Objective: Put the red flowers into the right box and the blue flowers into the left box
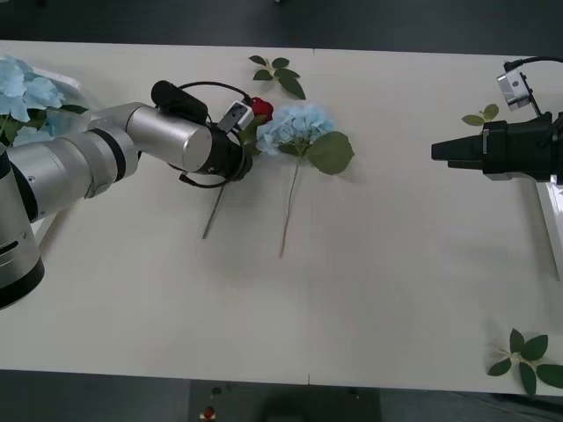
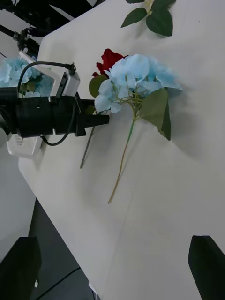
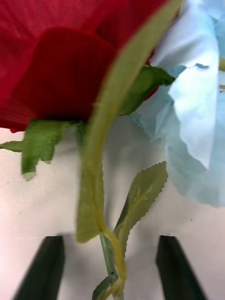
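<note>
One of the red flowers (image 1: 262, 108) lies on the table with its bloom touching one of the blue flowers (image 1: 296, 126), whose stem runs toward the front edge. My left gripper (image 1: 248, 141) is at the rose, just below its bloom. In the left wrist view its fingers (image 3: 47, 267) stand open on either side of the rose's stem (image 3: 108, 253), under the red bloom (image 3: 61, 70). The right wrist view shows the left gripper (image 2: 102, 119) at the rose (image 2: 109, 59) and hydrangea (image 2: 138, 75). My right gripper (image 1: 437, 151) hovers open at the right, apart from both.
The left box (image 1: 74, 88) at the far left holds more blue flowers (image 1: 19, 92). The right box (image 1: 552, 220) shows at the right edge. Bare leaf sprigs lie at the back (image 1: 280, 76), near the right arm (image 1: 482, 114) and at the front right (image 1: 528, 359).
</note>
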